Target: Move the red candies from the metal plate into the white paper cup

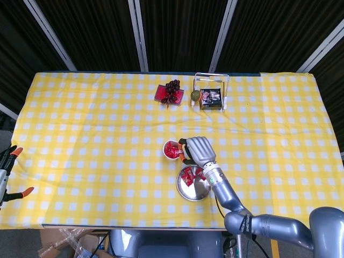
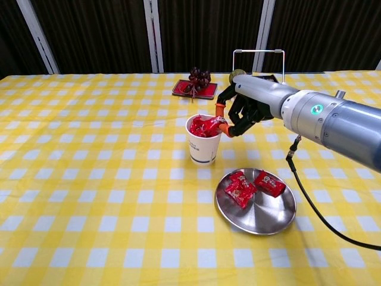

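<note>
Red candy [image 2: 209, 124] pinched by right hand [image 2: 241, 111] over unreadable-logo white paper cup [image 2: 203, 146].

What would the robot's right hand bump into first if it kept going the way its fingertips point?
Most likely the white paper cup. The right hand pinches a red wrapped candy at the cup's rim, fingertips aimed toward its opening, so it would meet the rim or the candies inside. Exact height above the rim is unclear.

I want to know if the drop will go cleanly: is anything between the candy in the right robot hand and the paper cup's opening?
Nothing visible. The right robot hand holds a red candy right at the rim of the white paper cup, whose mouth is open, with candies already inside.
</note>
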Available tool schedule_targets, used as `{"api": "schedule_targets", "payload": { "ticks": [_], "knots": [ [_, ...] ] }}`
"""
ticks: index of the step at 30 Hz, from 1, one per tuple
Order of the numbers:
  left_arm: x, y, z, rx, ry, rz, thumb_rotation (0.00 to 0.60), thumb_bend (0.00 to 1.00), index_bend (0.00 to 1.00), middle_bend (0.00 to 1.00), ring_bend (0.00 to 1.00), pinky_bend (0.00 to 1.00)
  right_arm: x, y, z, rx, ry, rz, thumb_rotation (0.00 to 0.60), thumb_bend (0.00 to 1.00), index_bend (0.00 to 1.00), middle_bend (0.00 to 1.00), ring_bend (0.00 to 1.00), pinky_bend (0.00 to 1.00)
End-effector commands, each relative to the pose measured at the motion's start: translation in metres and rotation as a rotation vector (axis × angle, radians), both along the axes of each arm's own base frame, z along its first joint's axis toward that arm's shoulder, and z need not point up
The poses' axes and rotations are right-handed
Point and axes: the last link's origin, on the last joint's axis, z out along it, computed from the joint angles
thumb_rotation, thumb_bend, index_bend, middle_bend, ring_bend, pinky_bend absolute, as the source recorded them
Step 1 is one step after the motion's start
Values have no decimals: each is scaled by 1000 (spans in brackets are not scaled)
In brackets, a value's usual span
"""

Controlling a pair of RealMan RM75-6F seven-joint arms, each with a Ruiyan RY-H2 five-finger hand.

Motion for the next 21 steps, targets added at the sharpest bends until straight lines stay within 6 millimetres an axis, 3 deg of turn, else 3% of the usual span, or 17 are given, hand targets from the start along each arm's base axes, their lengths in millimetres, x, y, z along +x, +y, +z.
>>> {"api": "schedule_targets", "payload": {
  "ticks": [1, 5, 13, 21],
  "knots": [
    [0, 0, 0, -1, 0, 0, 600, 10, 0, 0, 0, 0, 0, 0, -3, 4, 1, -4, 600, 519, 606, 828, 932, 947],
    [0, 0, 0, -1, 0, 0, 600, 10, 0, 0, 0, 0, 0, 0, -6, 3, 3, -2, 600, 521, 576, 828, 932, 947],
    [0, 0, 0, -2, -2, 2, 600, 10, 0, 0, 0, 0, 3, 2, -6, -9, -2, 14, 600, 471, 340, 828, 932, 947],
    [1, 0, -1, -2, -1, 1, 600, 10, 0, 0, 0, 0, 7, 6, 1, -27, -11, 33, 600, 468, 300, 828, 932, 947]
  ]
}}
